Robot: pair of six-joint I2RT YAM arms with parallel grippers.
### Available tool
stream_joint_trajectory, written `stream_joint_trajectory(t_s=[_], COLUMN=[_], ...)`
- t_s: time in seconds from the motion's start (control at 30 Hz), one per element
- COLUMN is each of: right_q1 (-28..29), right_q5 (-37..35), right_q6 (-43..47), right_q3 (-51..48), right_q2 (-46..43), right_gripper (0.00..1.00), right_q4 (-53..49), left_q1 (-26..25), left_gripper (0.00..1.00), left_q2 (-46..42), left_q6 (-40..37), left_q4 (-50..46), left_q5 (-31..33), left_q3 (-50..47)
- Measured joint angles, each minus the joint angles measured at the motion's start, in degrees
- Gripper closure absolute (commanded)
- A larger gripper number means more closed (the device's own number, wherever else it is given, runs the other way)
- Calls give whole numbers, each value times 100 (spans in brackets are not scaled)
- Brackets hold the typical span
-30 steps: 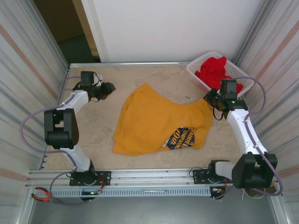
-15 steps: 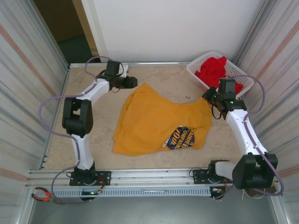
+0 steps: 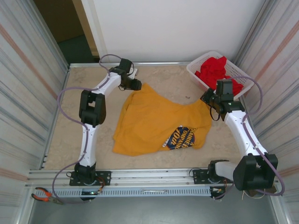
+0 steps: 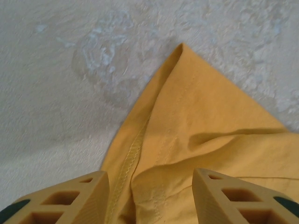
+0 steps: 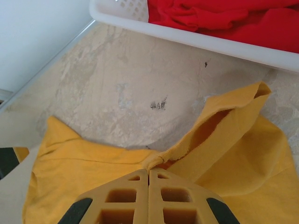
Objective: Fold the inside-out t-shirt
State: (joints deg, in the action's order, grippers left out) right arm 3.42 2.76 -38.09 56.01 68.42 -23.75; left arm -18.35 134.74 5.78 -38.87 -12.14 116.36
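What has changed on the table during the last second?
The left arm swung rightward and away to the far edge; the left fingers now stand open over the yellow t-shirt at its far corner. The right fingers stayed shut on its right edge; shirt and white basket kept their places.

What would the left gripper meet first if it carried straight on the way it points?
Probably the yellow t-shirt: its pointed corner lies just ahead of the open left gripper, on the table; its height is unclear.
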Motion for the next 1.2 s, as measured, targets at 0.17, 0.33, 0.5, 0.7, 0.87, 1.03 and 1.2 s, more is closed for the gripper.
stream_joint_trajectory(t_s=[0.17, 0.33, 0.5, 0.7, 0.87, 1.03, 1.2], right_q1=[0, 0, 0, 0, 0, -2, -13], right_q5=[0, 0, 0, 0, 0, 0, 2], right_q6=[0, 0, 0, 0, 0, 0, 0], right_q3=[0, 0, 0, 0, 2, 0, 2], right_q2=[2, 2, 2, 2, 2, 2, 0], right_gripper=[100, 100, 100, 100, 100, 100, 100], right_q4=[37, 118, 136, 138, 140, 138, 129], left_q1=[-55, -107, -142, -155, -155, -160, -162], left_gripper=[50, 52, 57, 57, 59, 82, 97], left_q2=[0, 0, 2, 7, 59, 155, 168], left_q6=[33, 52, 116, 173, 177, 199, 289], left_q4=[-94, -164, -164, -164, -164, -162, -149], left_q5=[68, 61, 0, -24, -24, -31, -39], left_q3=[-105, -151, -151, -151, -151, -151, -164])
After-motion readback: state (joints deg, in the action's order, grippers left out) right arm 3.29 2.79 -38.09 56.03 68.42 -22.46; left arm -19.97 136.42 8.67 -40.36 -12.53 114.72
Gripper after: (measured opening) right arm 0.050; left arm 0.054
